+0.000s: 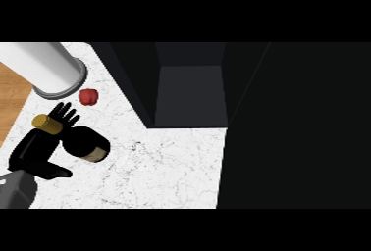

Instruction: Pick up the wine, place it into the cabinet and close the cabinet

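Wine (87, 141) stands on the counter (167, 166), just at the right of the left hand (35, 149). It is upright. Its gold cap (48, 122) shows beyond the palm, left of the fingers (65, 113), and its dark body with a tan band sits on the fingers' near right side. The neck is hidden where the fingers cross it. The hand is open, with fingers straight and spread, pointing away from the robot and not curled round the bottle. The thumb sticks out to the right at the near side of the hand, below the bottle's body. Whether the fingers touch the wine or only pass over it cannot be told.

A small red thing (88, 96) lies just beyond the fingertips, apart from them. Further off on the same side stands a pale cylinder (47, 68) with a grey rim.

The cabinet (190, 93) is well to the right of the hand and further away. It stands open and shows a dark recess. A broad dark panel fills the space to its right. The right hand does not show.
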Available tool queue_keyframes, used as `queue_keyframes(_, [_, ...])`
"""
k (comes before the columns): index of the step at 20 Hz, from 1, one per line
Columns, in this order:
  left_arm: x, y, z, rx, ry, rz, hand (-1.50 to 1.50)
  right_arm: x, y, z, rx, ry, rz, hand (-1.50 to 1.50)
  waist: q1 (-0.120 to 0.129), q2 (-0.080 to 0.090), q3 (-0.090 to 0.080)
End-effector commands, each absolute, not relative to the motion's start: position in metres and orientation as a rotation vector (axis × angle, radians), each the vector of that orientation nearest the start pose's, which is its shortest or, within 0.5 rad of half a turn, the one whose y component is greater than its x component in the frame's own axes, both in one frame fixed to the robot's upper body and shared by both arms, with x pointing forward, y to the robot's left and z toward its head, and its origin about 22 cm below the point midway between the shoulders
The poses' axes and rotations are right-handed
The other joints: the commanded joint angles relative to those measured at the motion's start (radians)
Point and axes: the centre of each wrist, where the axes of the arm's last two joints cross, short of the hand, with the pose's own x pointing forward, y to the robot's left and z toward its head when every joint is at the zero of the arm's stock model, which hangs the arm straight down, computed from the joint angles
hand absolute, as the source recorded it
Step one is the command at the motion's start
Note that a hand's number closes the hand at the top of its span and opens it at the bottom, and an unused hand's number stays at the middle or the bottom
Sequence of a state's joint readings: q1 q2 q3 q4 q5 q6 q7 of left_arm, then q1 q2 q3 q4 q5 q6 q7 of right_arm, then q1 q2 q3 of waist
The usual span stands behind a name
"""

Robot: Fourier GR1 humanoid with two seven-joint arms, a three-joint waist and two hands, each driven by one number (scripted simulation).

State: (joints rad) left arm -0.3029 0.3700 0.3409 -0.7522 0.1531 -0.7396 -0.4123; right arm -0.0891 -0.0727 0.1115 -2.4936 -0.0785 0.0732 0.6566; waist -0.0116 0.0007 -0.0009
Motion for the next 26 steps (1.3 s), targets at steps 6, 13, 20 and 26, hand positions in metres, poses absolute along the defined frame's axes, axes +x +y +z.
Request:
queue_keyframes(6, [0.269, 0.397, -0.069, -0.453, -1.562, -0.108, -1.5, 0.131, -0.212, 0.207, 0.217, -1.946, 0.242, -1.5, 0.005, -0.001, 0.001])
queue_keyframes(13, [0.275, 0.384, -0.086, -0.467, -1.556, -0.093, -1.5, 0.116, -0.21, 0.218, 0.228, -1.955, 0.254, -1.5, -0.006, 0.0, -0.001])
queue_keyframes(20, [0.279, 0.381, -0.091, -0.489, -1.553, -0.041, -1.5, 0.124, -0.212, 0.224, 0.229, -1.961, 0.268, -1.5, -0.007, 0.002, -0.002])
queue_keyframes(26, [0.287, 0.374, -0.088, -0.625, -1.513, -0.087, 1.5, 0.132, -0.214, 0.216, 0.205, -1.938, 0.257, -1.5, -0.006, 0.001, -0.001])
